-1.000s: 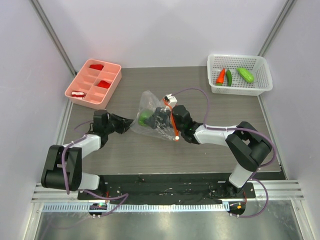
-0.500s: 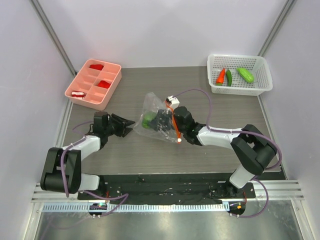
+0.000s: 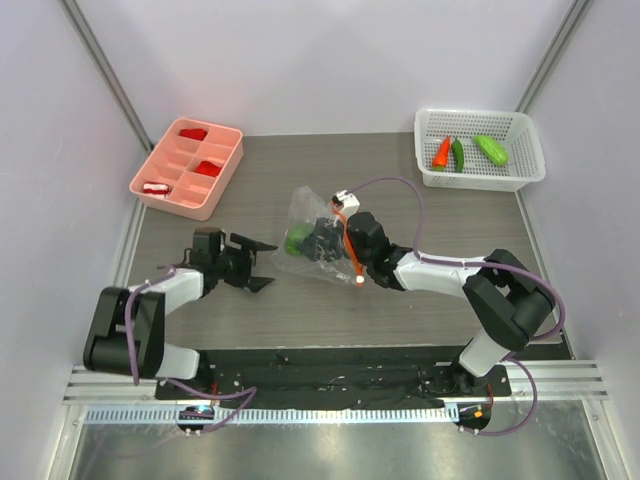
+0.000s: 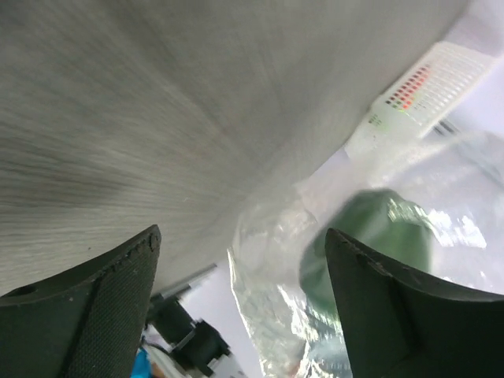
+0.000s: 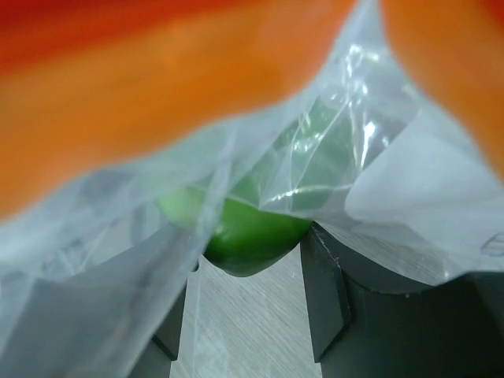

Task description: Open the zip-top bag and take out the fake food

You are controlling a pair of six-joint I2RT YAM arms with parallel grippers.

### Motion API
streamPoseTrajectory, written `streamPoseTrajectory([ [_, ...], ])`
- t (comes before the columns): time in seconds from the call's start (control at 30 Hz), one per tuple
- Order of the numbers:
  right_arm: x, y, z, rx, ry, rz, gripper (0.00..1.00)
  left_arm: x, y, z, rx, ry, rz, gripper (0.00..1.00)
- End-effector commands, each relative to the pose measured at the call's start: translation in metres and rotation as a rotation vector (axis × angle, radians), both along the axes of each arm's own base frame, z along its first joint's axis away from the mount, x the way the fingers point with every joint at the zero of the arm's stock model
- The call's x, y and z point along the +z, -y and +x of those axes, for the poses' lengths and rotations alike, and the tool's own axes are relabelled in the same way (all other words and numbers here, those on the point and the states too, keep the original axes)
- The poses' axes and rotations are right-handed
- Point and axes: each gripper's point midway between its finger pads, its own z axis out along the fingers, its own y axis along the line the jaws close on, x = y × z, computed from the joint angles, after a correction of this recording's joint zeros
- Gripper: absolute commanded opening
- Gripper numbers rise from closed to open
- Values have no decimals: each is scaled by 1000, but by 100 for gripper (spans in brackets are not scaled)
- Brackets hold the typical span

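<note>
The step in hand looked like the last removal. Three pieces of fake food, the carrot-like piece, the dark green chili and the light green oblong one, lay in the white mesh basket at the upper right of the overhead view. The green bell pepper sat inside the zip-top bag at frame centre.

The right gripper reached in through the bag's mouth, past the orange-red zip strip. Its jaws stood about halfway apart on either side of the pepper, apparently gripping it. The left gripper, left of centre, gaped wide and empty, near the bag but apart from it.

The next move called for drawing the pepper out. With nothing pinning the plastic, the bag would likely drag along, so the left gripper should probably pinch its far end
</note>
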Motion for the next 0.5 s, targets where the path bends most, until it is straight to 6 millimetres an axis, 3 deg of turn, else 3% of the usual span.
streamPoseTrajectory([
  [0.0,32,-13,13,-10,78,66,1,-1,23,-1,-10,-163,-157,82],
  [0.37,2,-18,7,-11,101,-10,1,5,29,17,65,-155,-238,75],
  [0.47,1,-22,4,4,109,-14,1,3,29,21,79,-144,-245,65],
])
